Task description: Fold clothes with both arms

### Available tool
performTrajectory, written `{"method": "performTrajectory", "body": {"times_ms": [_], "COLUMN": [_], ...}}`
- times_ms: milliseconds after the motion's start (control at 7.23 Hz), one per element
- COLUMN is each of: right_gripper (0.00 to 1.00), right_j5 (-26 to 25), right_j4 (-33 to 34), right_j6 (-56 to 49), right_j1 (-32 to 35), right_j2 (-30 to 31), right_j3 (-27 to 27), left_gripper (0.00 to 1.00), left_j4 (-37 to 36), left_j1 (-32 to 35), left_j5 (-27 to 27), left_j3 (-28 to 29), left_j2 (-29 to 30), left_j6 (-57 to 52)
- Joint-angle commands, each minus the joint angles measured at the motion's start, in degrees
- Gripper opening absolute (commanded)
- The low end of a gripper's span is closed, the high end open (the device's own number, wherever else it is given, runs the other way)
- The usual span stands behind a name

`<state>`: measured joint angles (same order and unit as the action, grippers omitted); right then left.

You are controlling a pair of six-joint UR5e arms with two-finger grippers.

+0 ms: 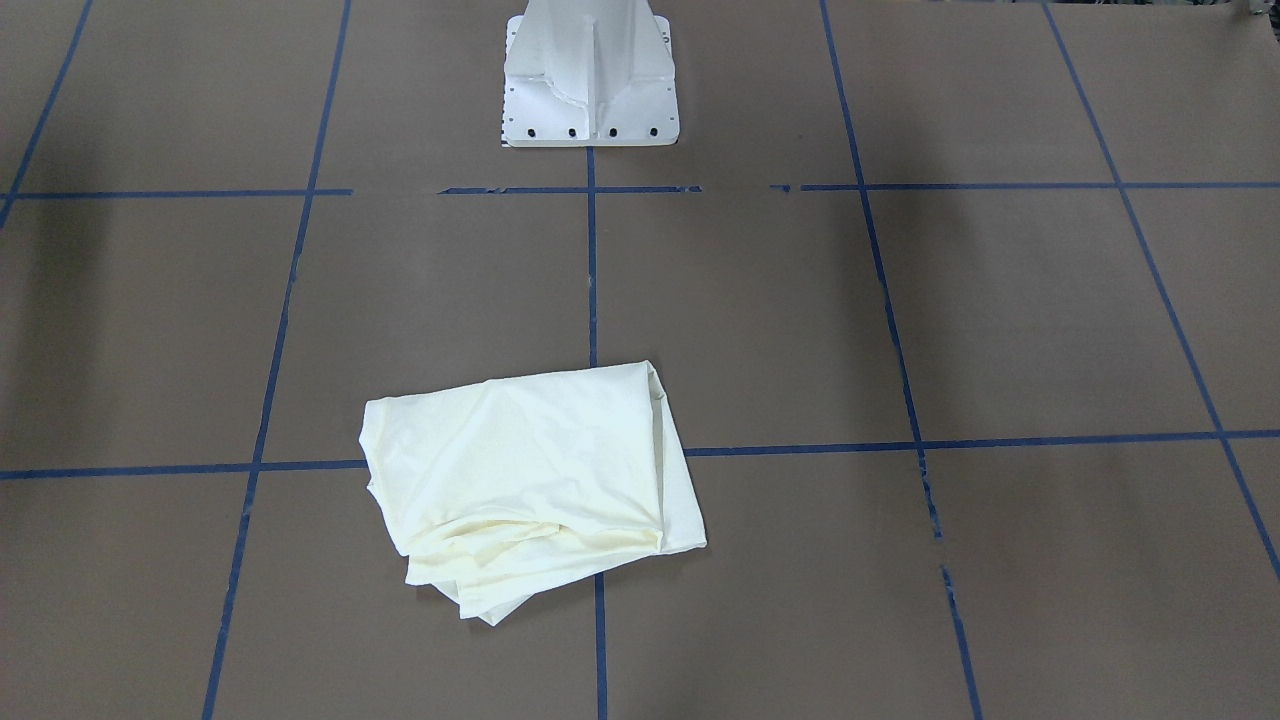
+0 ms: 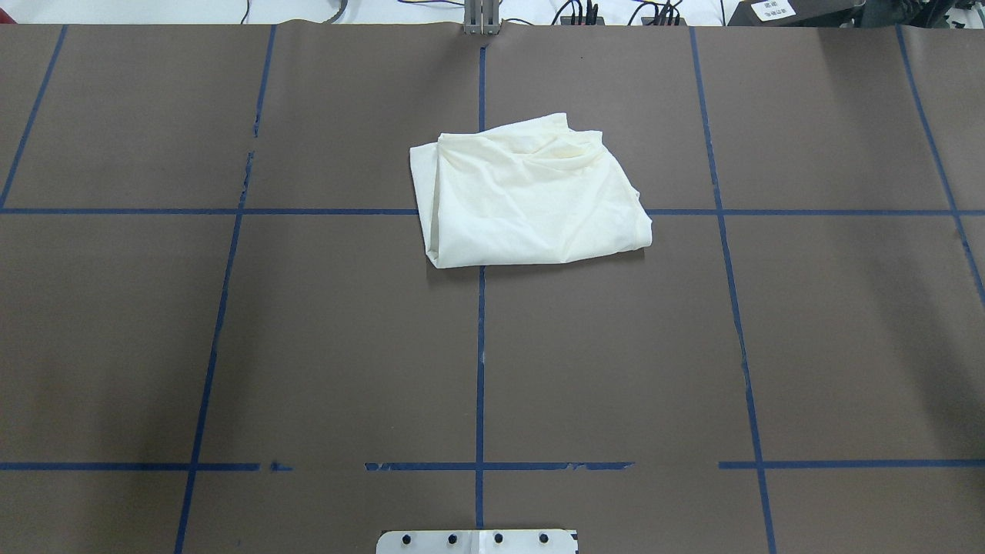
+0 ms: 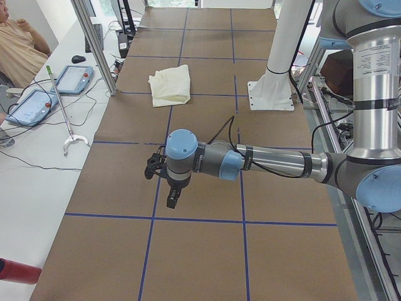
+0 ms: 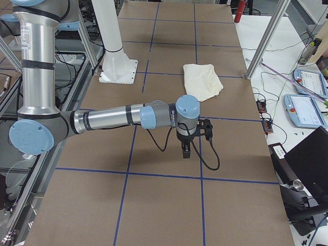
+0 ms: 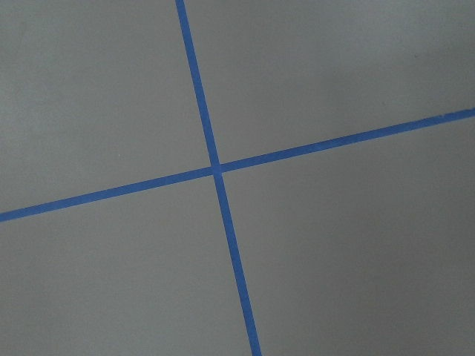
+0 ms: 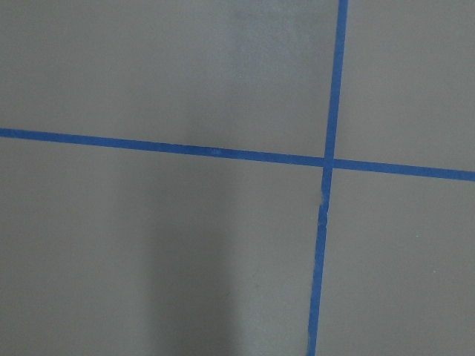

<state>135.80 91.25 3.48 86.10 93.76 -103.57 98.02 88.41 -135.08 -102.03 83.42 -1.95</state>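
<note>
The cream-white shirt (image 1: 530,470) lies folded into a rough rectangle with the plain side up, near the middle of the brown table. It also shows in the overhead view (image 2: 531,196) and both side views (image 3: 170,84) (image 4: 202,81). No print shows. My left gripper (image 3: 172,197) hangs over bare table far from the shirt, toward the table's left end. My right gripper (image 4: 185,151) hangs over bare table toward the right end. Both show only in side views, so I cannot tell whether they are open or shut. The wrist views show only tape lines.
The white pedestal (image 1: 592,75) stands at the robot's side of the table. Blue tape lines (image 2: 480,346) grid the brown surface. Tablets (image 3: 31,106) (image 4: 302,110), a grabber stick (image 3: 62,113) and a seated person (image 3: 19,44) are on the operators' side.
</note>
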Motion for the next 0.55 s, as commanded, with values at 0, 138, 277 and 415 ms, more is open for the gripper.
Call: {"method": "performTrajectory", "body": {"times_ms": [0,138,277,415], "right_gripper": [1.00,1.00,1.00,1.00], "right_j5": [0.34,0.96,0.88,0.87], "right_j4": [0.06,0.06,0.06,-0.02], "right_j6": [-0.49,-0.40,-0.05,0.38], "right_j1": [-0.06,-0.06,-0.06,-0.15], "right_j2": [0.37,0.37,0.37,0.37], "right_j3": [0.30,1.09,1.09,1.01], "left_gripper": [1.00,1.00,1.00,1.00], "left_j4": [-0.37,-0.55,-0.55,-0.38], "left_j1": [-0.08,-0.08,0.01,-0.08], "left_j5": [-0.45,-0.45,-0.45,-0.45], "left_j3": [0.43,0.43,0.34,0.25], "left_j2": [0.51,0.61,0.52,0.35], "left_j6": [0.19,0.19,0.02,-0.07]}}
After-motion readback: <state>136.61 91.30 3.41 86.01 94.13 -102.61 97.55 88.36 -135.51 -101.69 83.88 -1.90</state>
